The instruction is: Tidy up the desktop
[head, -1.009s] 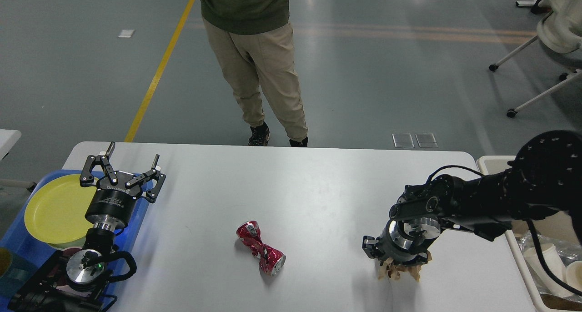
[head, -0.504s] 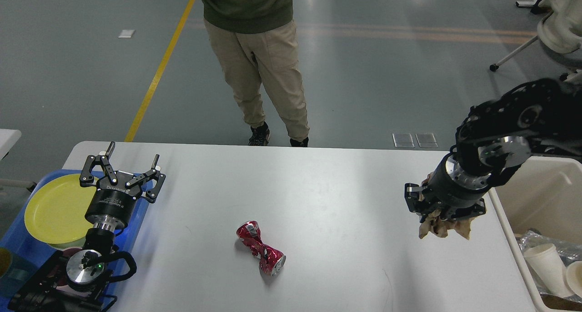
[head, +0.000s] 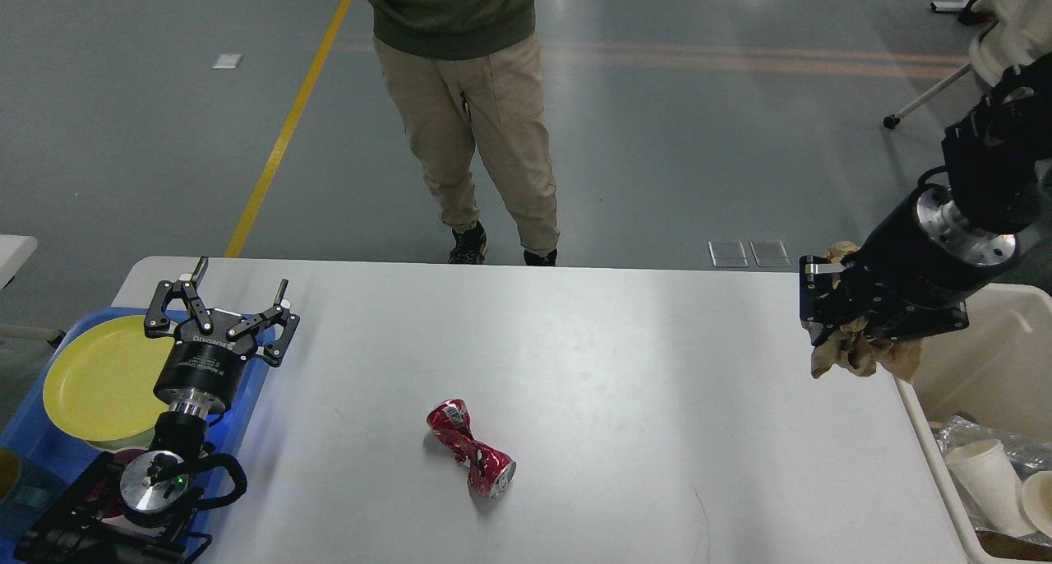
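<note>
The white desktop (head: pixel 575 342) fills the lower view. A crushed red can (head: pixel 470 447) lies on it near the middle front. My right gripper (head: pixel 855 338) is shut on a crumpled brown paper wad (head: pixel 859 357) and holds it in the air above the desktop's right edge, next to the beige bin (head: pixel 982 358). My left gripper (head: pixel 220 297) is open and empty, pointing level toward the far side at the desktop's left edge, beside the blue tray (head: pixel 37 432).
The blue tray holds a yellow plate (head: pixel 99 379). The beige bin at right holds paper cups (head: pixel 990 486) and plastic wrap. A person (head: pixel 468 112) stands just beyond the far table edge. An office chair (head: pixel 998 62) stands at far right.
My right gripper has lifted the brown paper wad off the desktop's front right and carried it up and to the right, to the bin's edge. The left arm has not moved.
</note>
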